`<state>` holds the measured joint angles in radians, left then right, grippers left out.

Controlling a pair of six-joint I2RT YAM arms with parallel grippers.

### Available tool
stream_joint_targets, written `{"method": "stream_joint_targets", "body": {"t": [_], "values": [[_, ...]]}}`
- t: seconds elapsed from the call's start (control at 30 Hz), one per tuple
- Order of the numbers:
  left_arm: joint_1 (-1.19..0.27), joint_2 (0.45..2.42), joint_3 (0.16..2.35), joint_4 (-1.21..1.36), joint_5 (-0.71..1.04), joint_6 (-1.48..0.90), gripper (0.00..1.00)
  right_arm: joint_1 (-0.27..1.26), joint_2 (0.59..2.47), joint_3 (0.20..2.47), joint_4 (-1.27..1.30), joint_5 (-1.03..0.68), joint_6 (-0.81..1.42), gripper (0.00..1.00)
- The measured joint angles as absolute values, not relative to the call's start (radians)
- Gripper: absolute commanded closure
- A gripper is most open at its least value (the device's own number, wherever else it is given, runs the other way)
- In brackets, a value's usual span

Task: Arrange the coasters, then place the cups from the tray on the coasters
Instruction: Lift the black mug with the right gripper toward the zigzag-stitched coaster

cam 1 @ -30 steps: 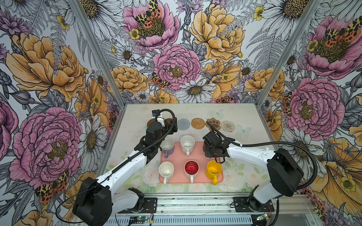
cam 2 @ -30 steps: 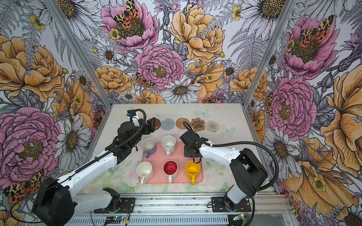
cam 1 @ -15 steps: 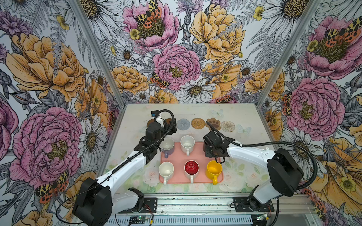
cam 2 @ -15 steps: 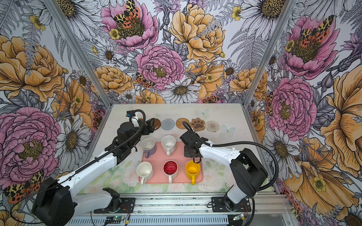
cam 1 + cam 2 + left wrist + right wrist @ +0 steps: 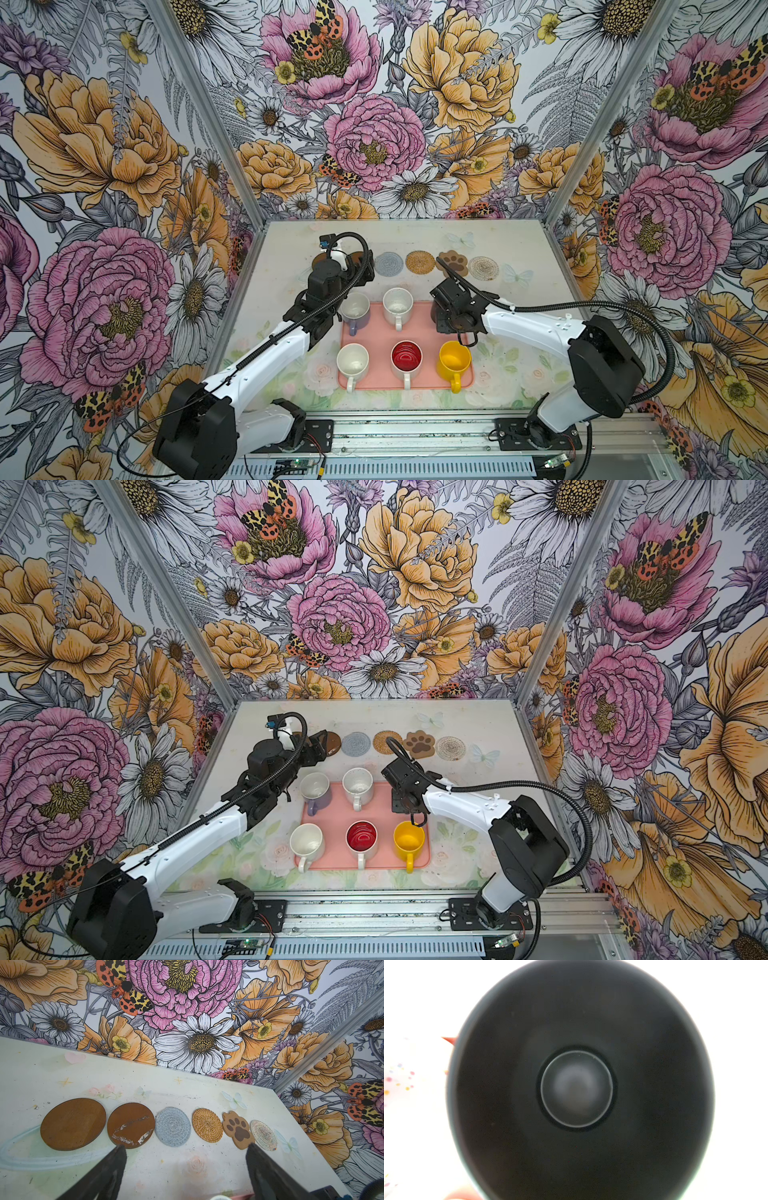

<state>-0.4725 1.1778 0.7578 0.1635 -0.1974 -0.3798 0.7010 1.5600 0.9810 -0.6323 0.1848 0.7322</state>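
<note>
Plainly, left gripper (image 5: 186,1147) hangs released just behind the tray (image 5: 419,328); right gripper (image 5: 451,318) over the tray's black mug (image 5: 579,1088), state unclear.

Floral-papered walls (image 5: 374,124) and aluminium corner posts (image 5: 208,112) around a pale tabletop (image 5: 415,237) with faint flowers and butterflies.

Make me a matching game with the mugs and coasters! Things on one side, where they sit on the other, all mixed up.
Things, seen in a top view:
1. yellow mug
2. lavender mug
3. paw coaster
4. red-inside mug

Places (near means toward the robot's bases):
A. far left corner of the tray
B. middle of the tray's near row
C. on the table, in the coaster row beyond the tray
D. near right corner of the tray

Pairs: 1-D, 2-A, 3-C, 4-B
</note>
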Motion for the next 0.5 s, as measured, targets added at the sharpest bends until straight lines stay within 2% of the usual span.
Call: {"method": "stream_joint_targets", "body": {"t": [0.5], "values": [[-0.472,1.178,0.758,0.163,-0.193,-0.387,0.09,0.701,1.519,1.002,-0.638,0.228,0.72,1.0]]}}
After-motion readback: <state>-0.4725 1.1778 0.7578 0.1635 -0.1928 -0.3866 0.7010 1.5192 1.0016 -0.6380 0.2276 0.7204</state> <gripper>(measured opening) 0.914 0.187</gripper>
